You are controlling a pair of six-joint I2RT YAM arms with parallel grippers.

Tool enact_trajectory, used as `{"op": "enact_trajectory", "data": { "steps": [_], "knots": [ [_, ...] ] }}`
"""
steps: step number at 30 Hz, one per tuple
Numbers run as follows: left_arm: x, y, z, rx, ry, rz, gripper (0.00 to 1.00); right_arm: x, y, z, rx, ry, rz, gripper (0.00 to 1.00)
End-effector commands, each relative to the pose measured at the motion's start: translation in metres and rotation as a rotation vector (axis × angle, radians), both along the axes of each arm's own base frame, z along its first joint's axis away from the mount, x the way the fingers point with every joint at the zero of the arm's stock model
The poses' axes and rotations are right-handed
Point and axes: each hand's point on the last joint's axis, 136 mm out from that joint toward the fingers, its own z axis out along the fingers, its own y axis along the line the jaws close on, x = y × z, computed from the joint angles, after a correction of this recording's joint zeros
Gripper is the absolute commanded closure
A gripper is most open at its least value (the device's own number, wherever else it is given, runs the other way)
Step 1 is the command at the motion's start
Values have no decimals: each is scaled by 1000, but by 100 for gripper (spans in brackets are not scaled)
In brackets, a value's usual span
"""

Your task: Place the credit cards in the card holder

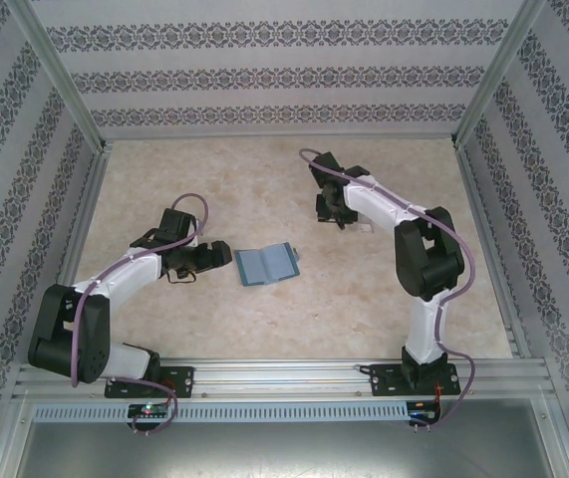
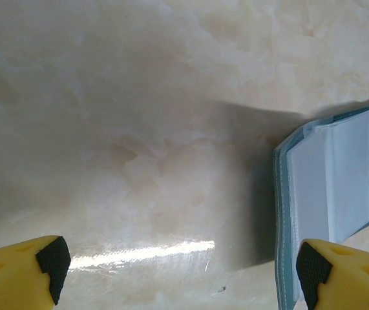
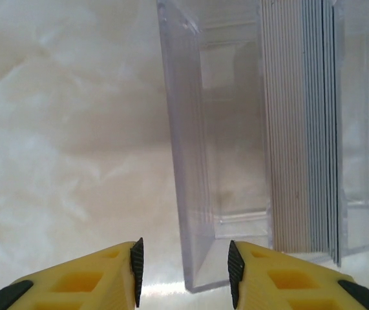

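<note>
The teal card holder (image 1: pixel 267 264) lies open on the table between the two arms, its pale inner pockets facing up. In the left wrist view the card holder (image 2: pixel 336 187) sits at the right, just ahead of the right fingertip. My left gripper (image 1: pixel 204 261) (image 2: pixel 184 271) is open wide over bare table, holding nothing. The credit cards (image 3: pixel 300 129) stand on edge as a tight greyish stack inside a clear plastic stand (image 3: pixel 194 194). My right gripper (image 1: pixel 339 214) (image 3: pixel 185 274) is open, with the stand's left wall in line between its fingertips and the stack off to the right.
The table is pale marbled stone, walled by patterned panels on three sides. The clear stand (image 1: pixel 362 227) sits at the back right, under the right wrist. Bare table lies left of the stand and around the card holder.
</note>
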Motion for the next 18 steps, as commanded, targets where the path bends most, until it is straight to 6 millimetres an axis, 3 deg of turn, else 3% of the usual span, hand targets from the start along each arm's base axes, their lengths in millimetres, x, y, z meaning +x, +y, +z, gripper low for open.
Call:
{"op": "enact_trajectory", "data": {
  "steps": [1, 8, 10, 11, 14, 18],
  "knots": [
    [5, -8, 7, -9, -24, -43, 7, -24, -4, 10, -41, 23, 51, 57],
    [6, -8, 6, -7, -24, -46, 7, -45, -19, 43, -115, -55, 118, 49],
    [7, -9, 6, -9, -24, -47, 7, -39, -23, 55, -152, -98, 176, 35],
    [8, -10, 6, -12, -25, -48, 7, -33, -25, 61, -166, -120, 214, 33],
    [10, -12, 6, -25, -29, -48, 7, -10, -34, 65, -151, -130, 247, 32],
    [8, -13, 9, -42, -34, -46, 7, 8, -47, 50, -168, -60, 242, 31]
  ]
}}
